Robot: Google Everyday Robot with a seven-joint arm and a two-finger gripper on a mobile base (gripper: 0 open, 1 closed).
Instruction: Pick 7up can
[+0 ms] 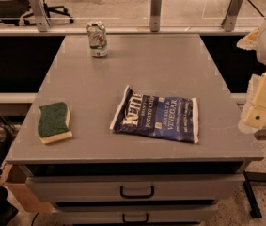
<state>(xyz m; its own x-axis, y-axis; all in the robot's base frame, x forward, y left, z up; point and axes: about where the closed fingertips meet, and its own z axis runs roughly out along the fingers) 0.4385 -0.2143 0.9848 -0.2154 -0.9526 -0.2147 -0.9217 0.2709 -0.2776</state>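
The 7up can (97, 39) stands upright near the far left edge of the grey table (170, 65). It is silvery-white and green with a red mark, and slightly dented. My gripper (259, 109) hangs at the right edge of the view, beside the table's right side and above floor level. It is far from the can, across the table from it, and holds nothing that I can see.
A blue potato chip bag (157, 115) lies flat in the middle of the table. A green and yellow sponge (54, 122) lies near the front left corner. Drawers with handles (136, 191) sit under the tabletop. A railing with posts (155, 4) runs behind the table.
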